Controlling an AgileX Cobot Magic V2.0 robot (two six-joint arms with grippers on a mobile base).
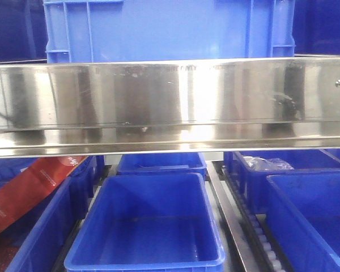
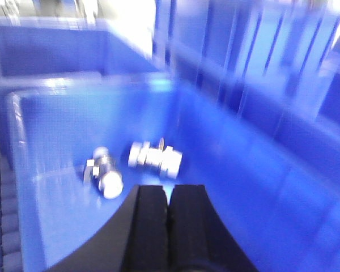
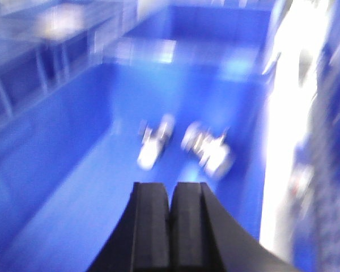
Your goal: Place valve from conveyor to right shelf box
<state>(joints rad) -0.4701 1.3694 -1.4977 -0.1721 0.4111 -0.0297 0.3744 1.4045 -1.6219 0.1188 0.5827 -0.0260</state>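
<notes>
Both wrist views are blurred. In the left wrist view two silver metal valves (image 2: 156, 158) (image 2: 103, 173) lie on the floor of a blue box (image 2: 243, 170). My left gripper (image 2: 169, 190) hangs just above and short of them, shut, with nothing between its fingers. The right wrist view has two silver valves (image 3: 156, 141) (image 3: 209, 148) lying side by side in a blue box (image 3: 73, 170). My right gripper (image 3: 171, 187) is shut and empty above them. I cannot tell whether both views show one box. A roller conveyor is in view. Neither gripper appears in the front view.
A wide steel shelf rail (image 1: 170, 102) crosses the front view with a blue crate (image 1: 170, 28) on top. Below it stand several blue bins (image 1: 147, 226), a red carton (image 1: 28, 192) at the left, and a roller track (image 1: 260, 238) between the bins at the right.
</notes>
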